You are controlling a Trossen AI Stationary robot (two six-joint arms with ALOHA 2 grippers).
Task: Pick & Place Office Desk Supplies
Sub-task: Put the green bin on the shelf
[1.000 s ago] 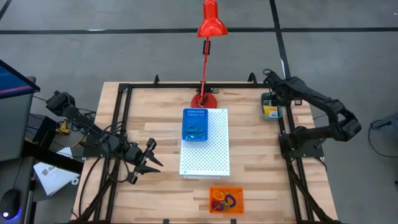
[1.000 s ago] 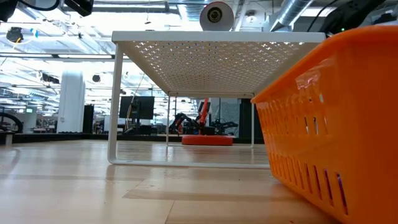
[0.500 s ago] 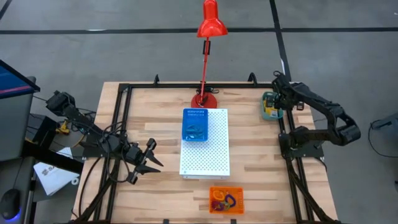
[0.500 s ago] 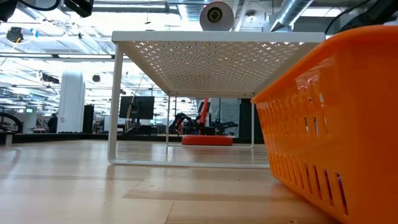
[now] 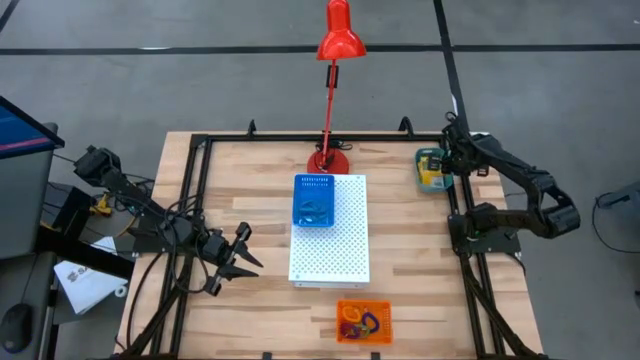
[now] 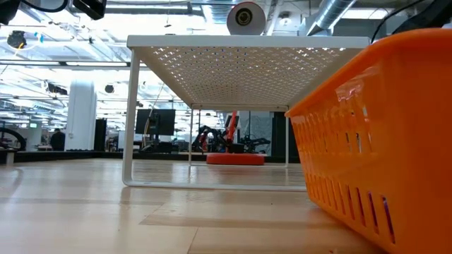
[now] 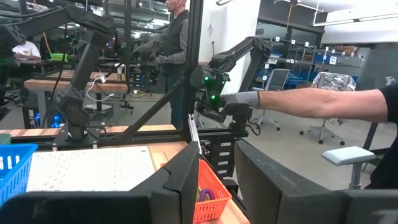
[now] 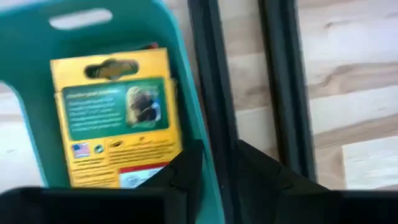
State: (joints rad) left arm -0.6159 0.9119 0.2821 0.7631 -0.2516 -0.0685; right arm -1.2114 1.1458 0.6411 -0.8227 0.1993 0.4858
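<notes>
A teal tray point(image 5: 430, 170) sits at the table's far right, by the black frame rail, and holds a yellow-and-green crayon box point(image 8: 115, 118) lying flat. My right gripper point(image 5: 447, 165) point(image 8: 219, 146) is open above the tray's right wall: one finger over the box, the other over the rail. A blue tray point(image 5: 313, 202) rests on the white perforated board point(image 5: 330, 245). An orange tray point(image 5: 363, 321) with coloured loops stands near the table's near edge. My left gripper point(image 5: 243, 252) waits open at the table's left. My right gripper comes from above with its fingers on either side of the teal tray's right wall point(image 8: 208, 155). Whether either finger touches the wall or the crayon box cannot be told. The tray rests on the table.
The red desk lamp point(image 5: 330, 155) stands at the far middle, its base behind the board. Black frame rails point(image 5: 455, 215) run along both sides of the table. The orange tray point(image 6: 374, 141) fills the low view's right. A person's arm point(image 7: 311, 99) shows beyond the table in the left wrist view.
My right gripper has come down a little over the teal tray, uncovering more of the tray and box in the high view. The left arm has kept still.
</notes>
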